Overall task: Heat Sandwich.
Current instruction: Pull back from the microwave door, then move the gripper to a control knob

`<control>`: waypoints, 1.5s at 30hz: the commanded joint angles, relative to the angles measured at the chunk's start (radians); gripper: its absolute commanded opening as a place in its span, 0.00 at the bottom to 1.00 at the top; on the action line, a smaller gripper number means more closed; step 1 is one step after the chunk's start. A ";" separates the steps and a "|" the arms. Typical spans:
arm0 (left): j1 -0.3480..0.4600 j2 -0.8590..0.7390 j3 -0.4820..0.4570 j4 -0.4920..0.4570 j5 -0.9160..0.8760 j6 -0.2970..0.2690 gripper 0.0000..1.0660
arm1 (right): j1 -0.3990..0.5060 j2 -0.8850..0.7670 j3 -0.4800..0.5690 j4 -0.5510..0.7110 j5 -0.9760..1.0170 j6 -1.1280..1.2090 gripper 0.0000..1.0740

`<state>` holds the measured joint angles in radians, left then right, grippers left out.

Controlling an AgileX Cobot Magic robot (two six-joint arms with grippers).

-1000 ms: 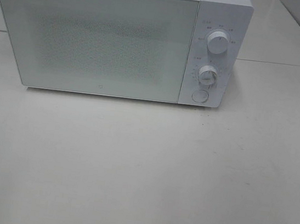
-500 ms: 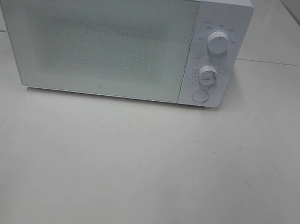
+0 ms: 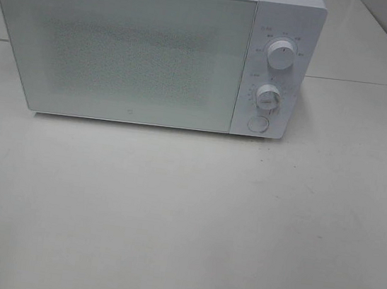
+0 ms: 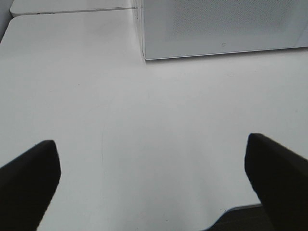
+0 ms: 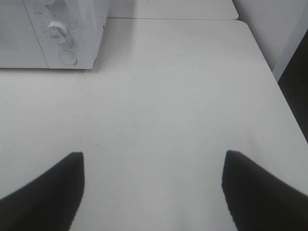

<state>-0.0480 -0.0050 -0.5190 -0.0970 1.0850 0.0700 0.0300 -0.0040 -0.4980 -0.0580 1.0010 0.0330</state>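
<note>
From the high camera, neither arm is in sight. A boxy white microwave (image 3: 142, 45) sits at the table's twelve o'clock, a little toward eleven. Its smooth door (image 3: 120, 53) is closed, with a speckled frosted window that I can't see through. At three o'clock of the door is the control strip, with two round ribbed knobs (image 3: 281, 56) (image 3: 267, 97) one above the other and a flat round button (image 3: 257, 124) at six o'clock below them. The table (image 3: 183, 221) is matte off-white. I can't tell where the sandwich is.

At the left wrist, the left gripper (image 4: 150, 147) hangs low over the table (image 4: 144, 110), its blunt black fingers (image 4: 29, 178) spread wide with nothing between them. The microwave's lower door corner (image 4: 216, 29) stands well ahead.

At the right wrist, the right gripper (image 5: 154, 158) is likewise spread and holds nothing, its dark fingers (image 5: 43, 197) above bare tabletop (image 5: 159, 96). The microwave's knob end (image 5: 62, 33) stands well ahead, and the table's edge (image 5: 269, 72) runs along the far side.
</note>
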 commanded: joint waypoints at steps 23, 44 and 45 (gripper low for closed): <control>0.002 -0.017 0.001 0.000 -0.014 -0.007 0.94 | -0.007 -0.014 -0.025 -0.002 -0.018 0.003 0.71; 0.002 -0.017 0.001 0.000 -0.014 -0.007 0.94 | -0.007 0.360 -0.076 -0.002 -0.381 0.003 0.71; 0.002 -0.017 0.001 0.000 -0.014 -0.007 0.94 | -0.007 0.360 -0.076 -0.002 -0.381 0.003 0.71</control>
<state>-0.0480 -0.0050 -0.5190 -0.0970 1.0850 0.0690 0.0300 0.3350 -0.5670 -0.0580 0.6640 0.0330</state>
